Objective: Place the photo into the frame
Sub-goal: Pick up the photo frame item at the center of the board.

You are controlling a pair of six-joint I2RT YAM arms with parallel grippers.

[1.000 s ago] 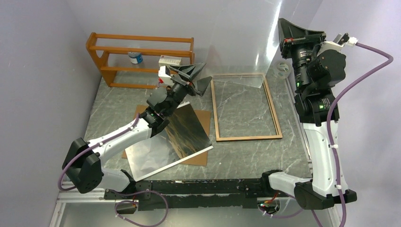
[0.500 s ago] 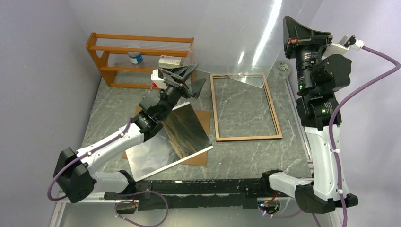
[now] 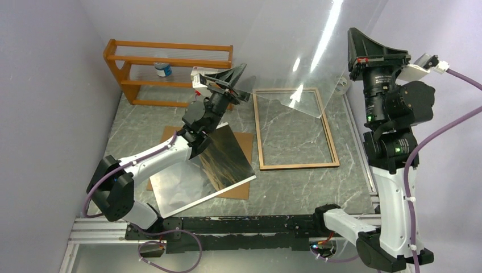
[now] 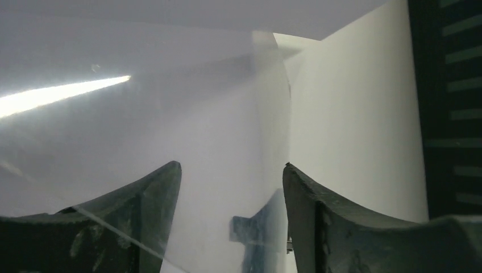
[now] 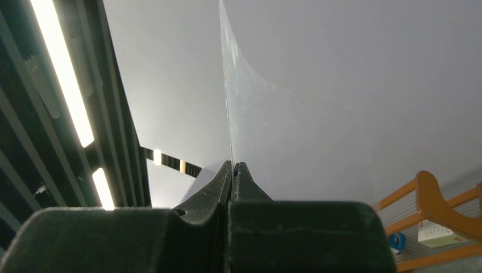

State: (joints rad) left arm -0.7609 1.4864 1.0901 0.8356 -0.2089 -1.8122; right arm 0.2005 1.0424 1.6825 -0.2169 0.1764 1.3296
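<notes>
Jaws of rt gripper pinch clear sheet, arm raised; lt gripper outstretched, parted.

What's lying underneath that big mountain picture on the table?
A plain brown board lies under the large rectangular mountain print, its edges sticking out at the far and right sides. The print covers the board's middle, so anything between them is hidden.

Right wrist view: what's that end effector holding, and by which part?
The right end effector is shut on the clear sheet, pinching one thin edge of it between the fingertips.
</notes>
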